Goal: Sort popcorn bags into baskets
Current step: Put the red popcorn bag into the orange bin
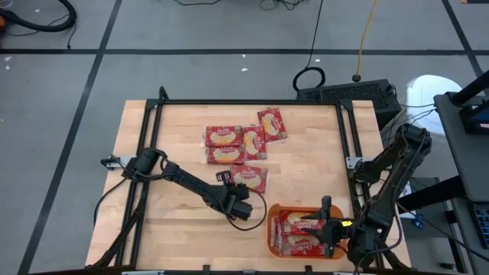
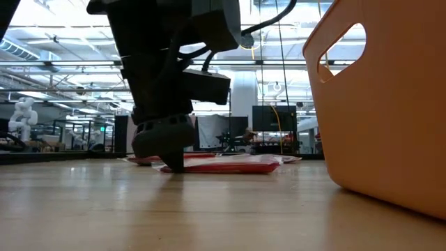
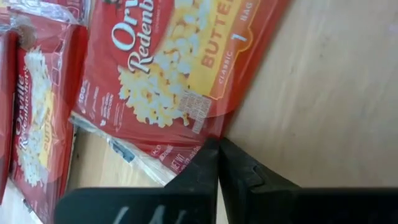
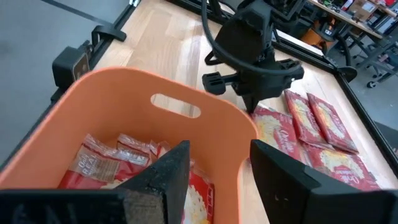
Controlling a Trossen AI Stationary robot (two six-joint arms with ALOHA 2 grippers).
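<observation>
Left end effector (image 3: 217,146) pinching popcorn bag (image 3: 180,62) edge, label "BUTTER", right end effector (image 4: 214,165) released

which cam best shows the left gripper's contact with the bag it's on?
Left wrist view: the left gripper is shut, tips meeting at the edge of the popcorn bag. Whether the wrapper is pinched is unclear. High view shows only arm and bag from above; low view shows the tip down at the bag; right wrist view shows it from afar.
</observation>
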